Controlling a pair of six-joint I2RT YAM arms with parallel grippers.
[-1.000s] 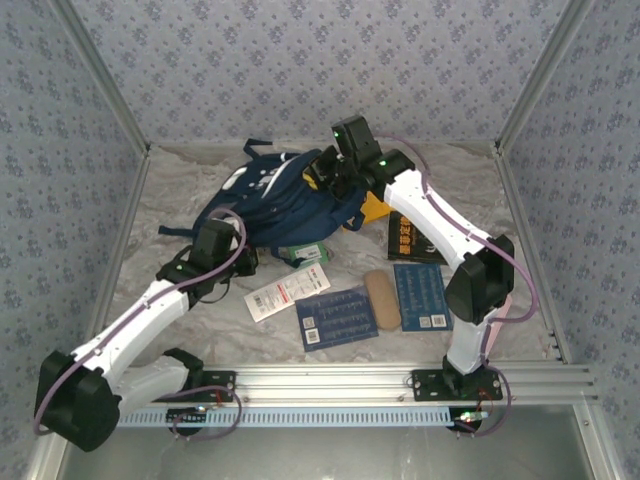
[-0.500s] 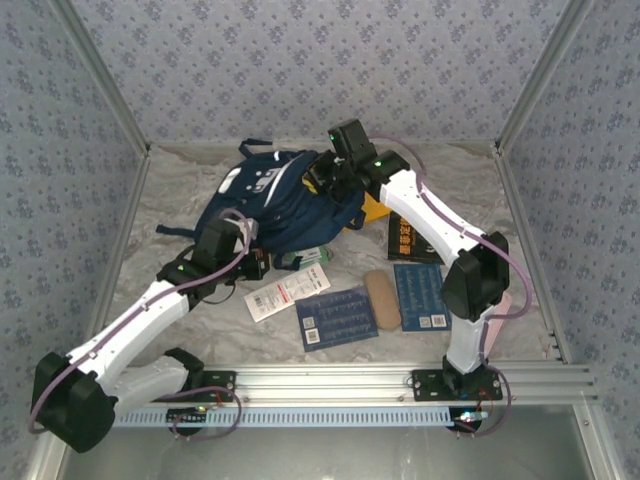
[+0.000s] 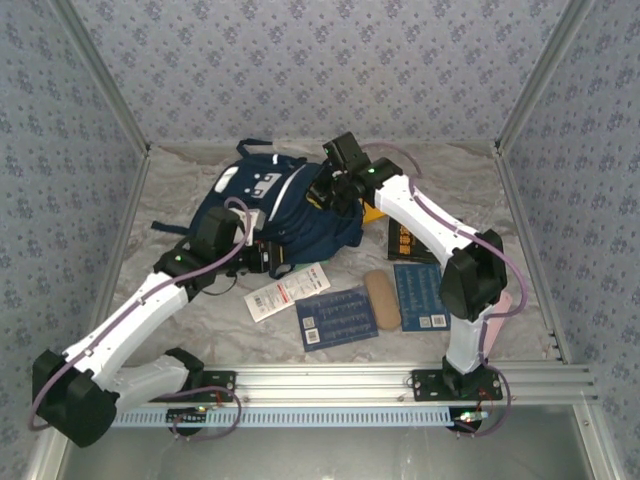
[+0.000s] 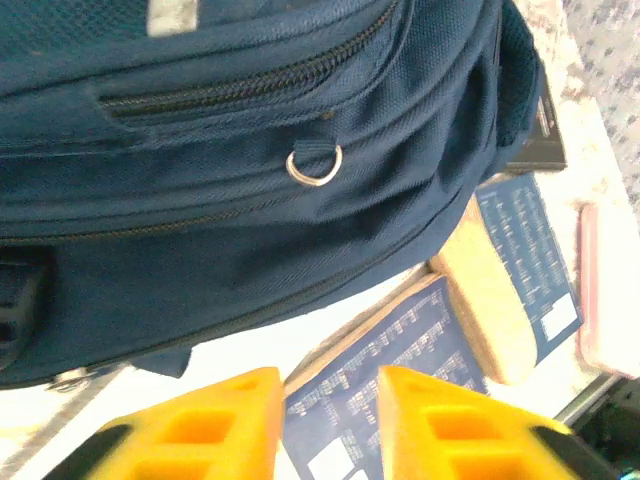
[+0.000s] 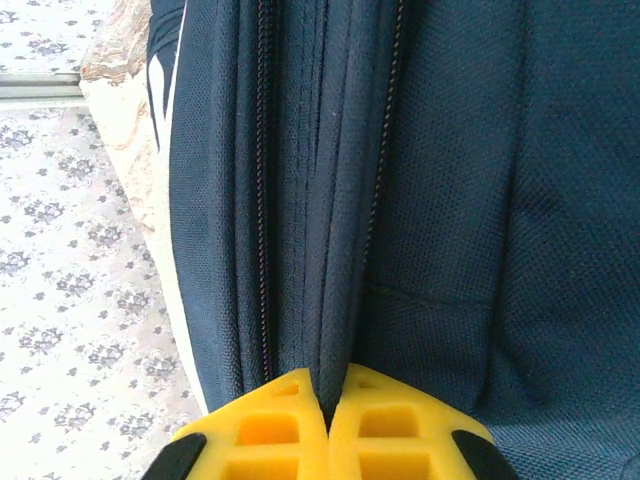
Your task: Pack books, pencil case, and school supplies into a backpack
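The backpack [image 3: 270, 200] lies mid-table toward the back (its zips look shut). The right gripper [image 5: 328, 400] is clenched on a fold of its fabric beside a zip; the left gripper [image 4: 330, 405] hovers by its near side, fingers apart and empty. Best, I judge, to hold that fold taut while the left finds a zip pull. Nothing shows inside it: the books [image 3: 337, 318], pencil case [image 3: 381, 298] and white packet [image 3: 288, 292] lie outside, in front.
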